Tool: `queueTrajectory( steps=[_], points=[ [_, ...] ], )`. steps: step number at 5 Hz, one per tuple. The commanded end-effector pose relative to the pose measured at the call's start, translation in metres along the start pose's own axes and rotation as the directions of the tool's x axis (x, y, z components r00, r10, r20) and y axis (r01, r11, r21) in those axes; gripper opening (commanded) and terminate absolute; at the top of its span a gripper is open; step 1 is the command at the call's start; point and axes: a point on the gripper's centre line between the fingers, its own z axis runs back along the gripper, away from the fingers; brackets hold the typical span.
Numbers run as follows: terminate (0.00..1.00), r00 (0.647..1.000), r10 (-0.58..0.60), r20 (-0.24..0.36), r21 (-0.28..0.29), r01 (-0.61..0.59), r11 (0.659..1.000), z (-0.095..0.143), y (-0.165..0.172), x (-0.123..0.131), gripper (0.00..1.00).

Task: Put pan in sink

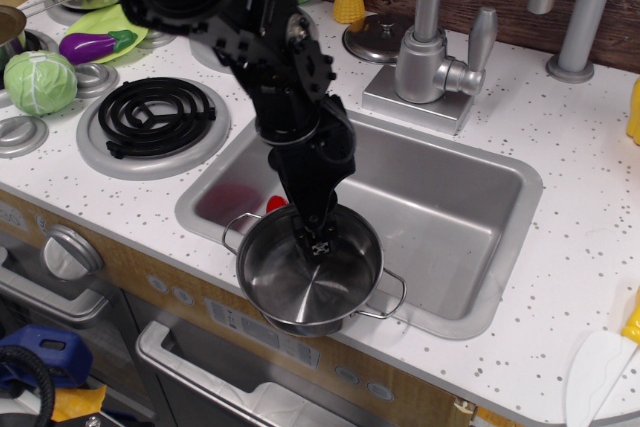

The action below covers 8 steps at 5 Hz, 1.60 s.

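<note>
- I can read no brand, label or writing on anything here.
- My arm comes in from 11 o'clock and slants down toward 5 o'clock, my hand (318, 245) dipping inside the pan (310, 269).
- My fingertips point into the bowl of the pan near its 12 o'clock wall; I cannot tell how far they are parted or whether they grip anything.
- The pan sits at the 7 o'clock corner of the sink (450, 217), over the front rim, one wire handle at 9 o'clock, the other at 4.
- Something red (276, 204) lies in the sink just beside the pan, at its 11 o'clock.
- On the worktop (560, 167), a black coil burner (155, 117) lies at the sink's 9 o'clock.
</note>
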Motion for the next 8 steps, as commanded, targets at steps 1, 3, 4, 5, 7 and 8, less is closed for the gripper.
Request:
queueTrajectory(
  steps=[1,3,4,5,7,8],
  points=[
    [0.00,1.000,0.004,0.014,0.011,-0.004,1.000,0.005,0.008,-0.002,0.00],
    [0.00,1.000,0.019,-0.023,0.037,-0.018,0.999,0.032,0.035,0.009,0.00],
    [0.00,0.998,0.039,-0.047,0.082,-0.035,0.996,0.036,0.060,0.025,0.00],
    [0.00,0.998,0.059,0.000,0.109,-0.059,0.992,0.026,0.081,0.036,0.00],
    [0.00,0.984,0.106,0.140,0.158,-0.128,0.979,-0.017,0.084,0.053,1.00],
    [0.00,0.979,0.110,0.172,0.184,-0.141,0.973,-0.025,0.078,0.054,1.00]
  ],
)
